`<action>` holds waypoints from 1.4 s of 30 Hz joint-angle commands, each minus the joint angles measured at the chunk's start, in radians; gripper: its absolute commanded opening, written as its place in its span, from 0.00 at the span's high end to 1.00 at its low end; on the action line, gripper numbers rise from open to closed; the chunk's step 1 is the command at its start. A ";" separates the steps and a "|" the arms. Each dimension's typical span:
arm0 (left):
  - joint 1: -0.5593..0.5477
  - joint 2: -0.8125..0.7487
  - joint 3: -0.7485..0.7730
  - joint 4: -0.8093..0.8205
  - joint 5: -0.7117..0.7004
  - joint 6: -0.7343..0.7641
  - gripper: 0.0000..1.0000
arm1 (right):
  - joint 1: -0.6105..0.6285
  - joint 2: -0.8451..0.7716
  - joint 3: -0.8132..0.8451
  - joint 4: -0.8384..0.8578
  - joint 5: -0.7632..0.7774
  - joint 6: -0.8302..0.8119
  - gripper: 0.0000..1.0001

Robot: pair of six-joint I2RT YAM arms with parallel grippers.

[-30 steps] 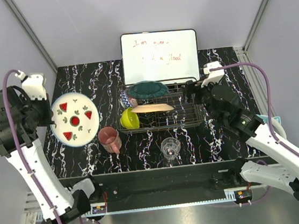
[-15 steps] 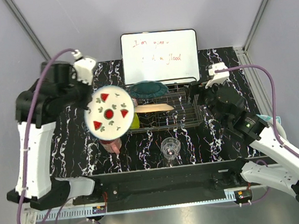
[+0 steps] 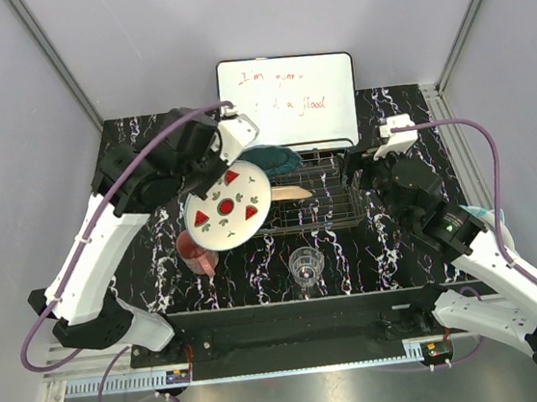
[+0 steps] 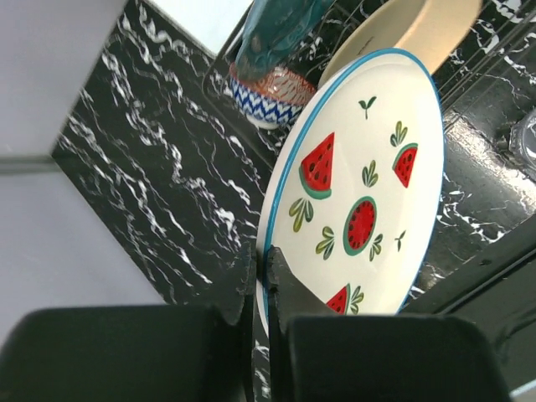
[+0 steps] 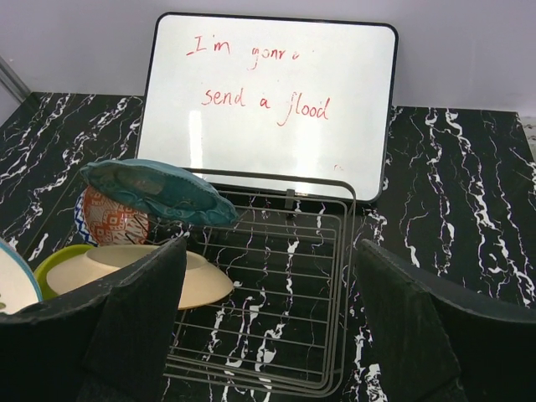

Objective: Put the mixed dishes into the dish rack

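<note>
My left gripper (image 4: 261,276) is shut on the rim of the white plate with red slices (image 3: 227,206) and holds it tilted in the air over the left end of the dish rack (image 3: 333,215). In the rack lie the teal plate (image 3: 269,158), the peach plate (image 5: 188,276), the red patterned bowl (image 5: 113,219) and the lime-green bowl (image 5: 52,261). The pink mug (image 3: 197,255) and the clear glass (image 3: 306,266) stand on the table in front of the rack. My right gripper (image 5: 272,322) is open and empty above the rack's right end.
A white whiteboard (image 3: 286,100) with red handwriting leans behind the rack. The table top (image 3: 140,264) is black marble. Grey walls close in the left, back and right sides.
My left arm has swung right with the white plate, from the table's left side to over the rack's left end. The right gripper has drawn back slightly to the right.
</note>
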 commanded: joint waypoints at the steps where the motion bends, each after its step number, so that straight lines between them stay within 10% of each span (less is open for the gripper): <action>1: -0.134 -0.032 0.012 0.175 -0.179 0.090 1.00 | -0.005 0.007 0.002 0.011 0.039 -0.005 0.11; 27: -0.496 -0.252 -0.510 0.769 -0.611 0.550 1.00 | -0.005 -0.023 -0.033 0.011 -0.024 -0.028 0.08; 33: -0.496 -0.279 -0.553 0.821 -0.585 0.589 1.00 | -0.005 -0.195 -0.355 0.446 -0.433 -0.241 0.02; 42: -0.498 -0.279 -0.538 0.809 -0.558 0.573 1.00 | -0.005 0.021 -0.377 0.706 -0.582 -0.319 0.00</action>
